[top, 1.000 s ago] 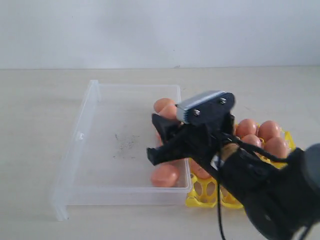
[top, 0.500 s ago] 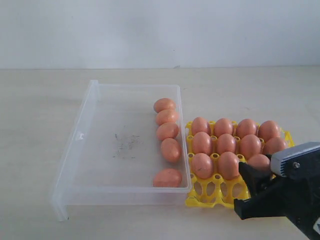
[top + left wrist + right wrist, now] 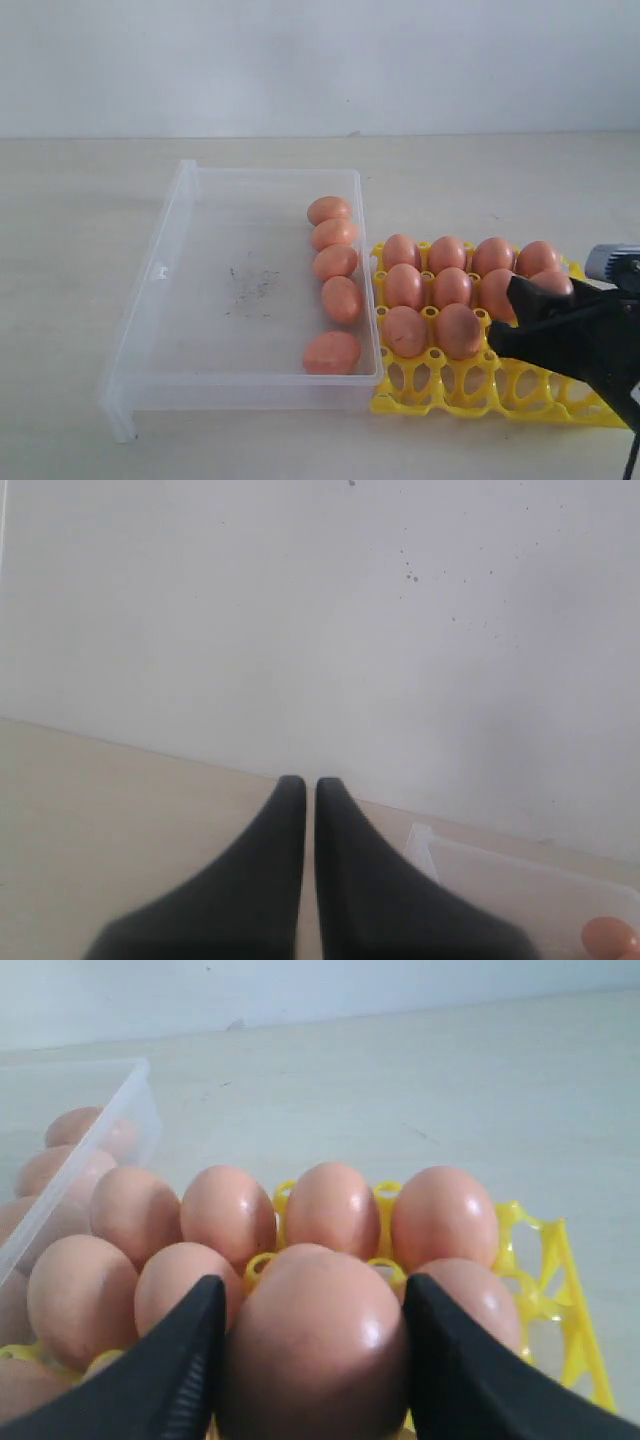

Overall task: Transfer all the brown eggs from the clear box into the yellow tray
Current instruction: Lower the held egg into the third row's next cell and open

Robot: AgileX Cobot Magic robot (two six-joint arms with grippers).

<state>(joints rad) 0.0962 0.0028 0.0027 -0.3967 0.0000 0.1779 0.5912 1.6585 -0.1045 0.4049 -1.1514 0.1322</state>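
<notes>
**Operator:** Report the layout, largest item first.

**Unit:** The surface [image 3: 80, 200] carries the clear box [image 3: 150, 275]. Five brown eggs [image 3: 335, 262] lie in a line along the wall nearest the yellow tray [image 3: 420, 385]. The tray sits just beside the box, with its back rows filled.

**Operator:** End effector status?

**Unit:** My right end effector [image 3: 505, 318] hangs over the tray's right side, clamped on one egg [image 3: 315, 1350]. My left end effector [image 3: 305, 782] is pressed together and holds nothing.

**Operator:** Handling notes?

**Unit:** My judgement is that the shell is rigid, brittle, light and glossy. Grip it across the widest middle with low force, because the curved surface may slip. Seat it gently in an empty cup.
</notes>
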